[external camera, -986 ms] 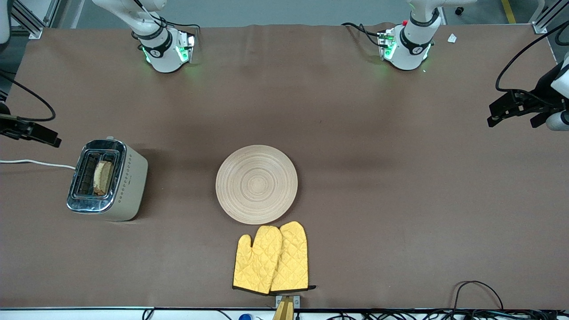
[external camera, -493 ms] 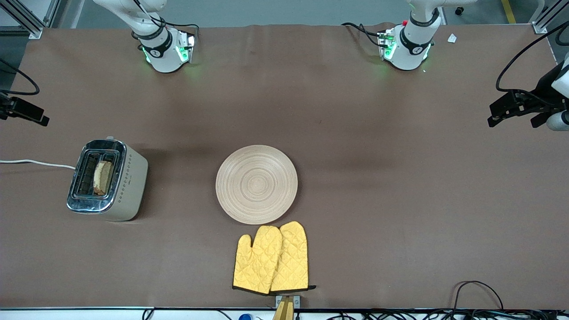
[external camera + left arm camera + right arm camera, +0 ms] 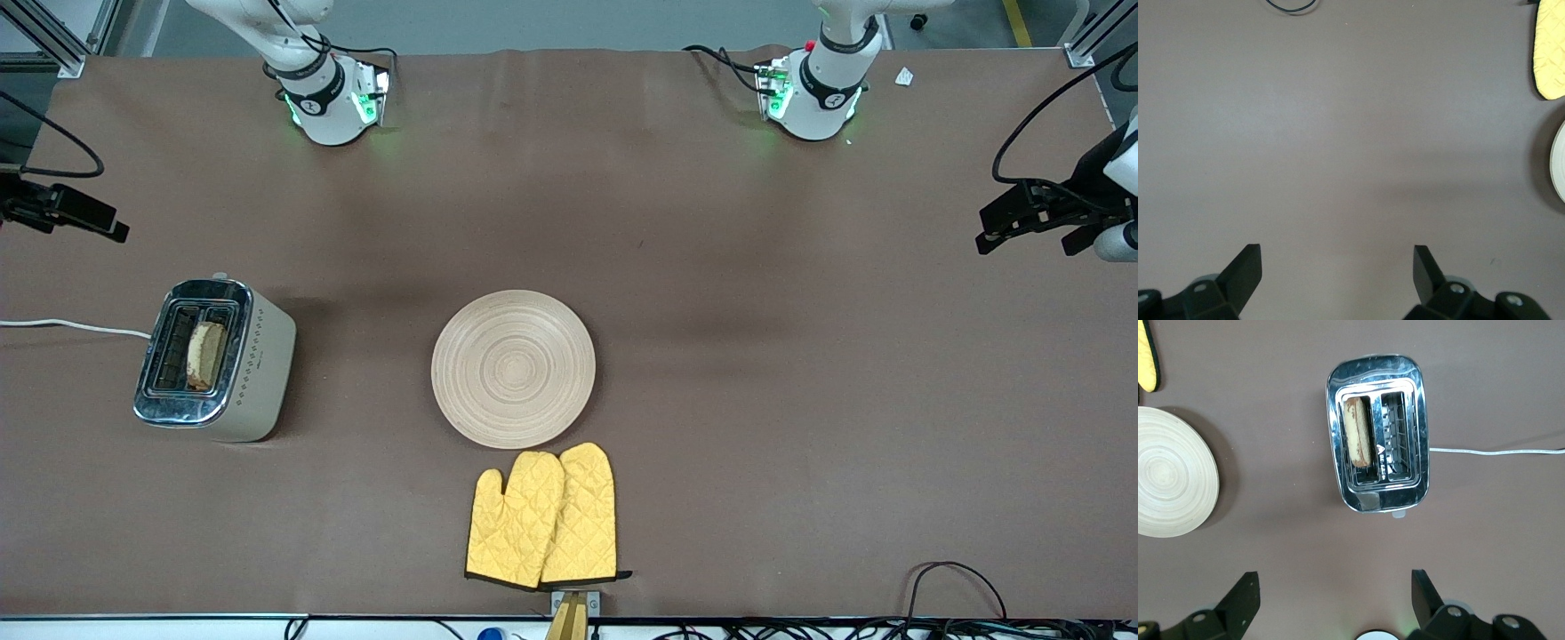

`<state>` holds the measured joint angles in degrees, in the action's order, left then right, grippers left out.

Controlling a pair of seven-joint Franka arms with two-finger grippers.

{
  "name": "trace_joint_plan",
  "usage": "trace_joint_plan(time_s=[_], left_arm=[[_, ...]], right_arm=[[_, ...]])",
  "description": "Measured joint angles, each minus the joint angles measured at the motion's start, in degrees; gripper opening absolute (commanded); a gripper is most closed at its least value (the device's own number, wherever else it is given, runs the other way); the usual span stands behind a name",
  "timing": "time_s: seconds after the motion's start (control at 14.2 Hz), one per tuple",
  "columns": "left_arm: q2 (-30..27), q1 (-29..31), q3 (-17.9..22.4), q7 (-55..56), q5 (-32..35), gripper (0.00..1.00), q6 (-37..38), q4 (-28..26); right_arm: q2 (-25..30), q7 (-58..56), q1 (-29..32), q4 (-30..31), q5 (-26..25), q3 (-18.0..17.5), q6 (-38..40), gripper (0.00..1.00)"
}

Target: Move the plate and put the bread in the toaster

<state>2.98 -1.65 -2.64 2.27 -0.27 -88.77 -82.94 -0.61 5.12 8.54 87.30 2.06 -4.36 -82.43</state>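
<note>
The bread [image 3: 1359, 431] stands in the toaster [image 3: 1378, 433] under my right gripper [image 3: 1335, 595]; left gripper [image 3: 1337, 270] waits; both empty, fingers apart. Next I only retreat.

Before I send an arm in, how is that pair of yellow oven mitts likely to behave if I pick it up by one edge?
The oven mitts look like quilted fabric, so they would probably sag and fold rather than stay flat. They lie overlapping as two separate pieces, so a pinch at one edge may lift only one. They rest flat and look soft, so rolling or breaking seems unlikely.
</note>
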Motion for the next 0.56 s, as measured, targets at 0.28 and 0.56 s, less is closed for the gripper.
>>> trace_joint_plan(time_s=[0.28, 0.56], left_arm=[[0.0, 0.0, 0.0, 0.0, 0.0, 1.0, 0.0, 0.0], [0.0, 0.0, 0.0, 0.0, 0.0, 1.0, 0.0, 0.0]], right_arm=[[1.9, 0.0, 0.0, 2.1, 0.0, 0.0, -0.4, 1.0], [1.9, 0.0, 0.0, 2.4, 0.0, 0.0, -0.6, 1.0]])
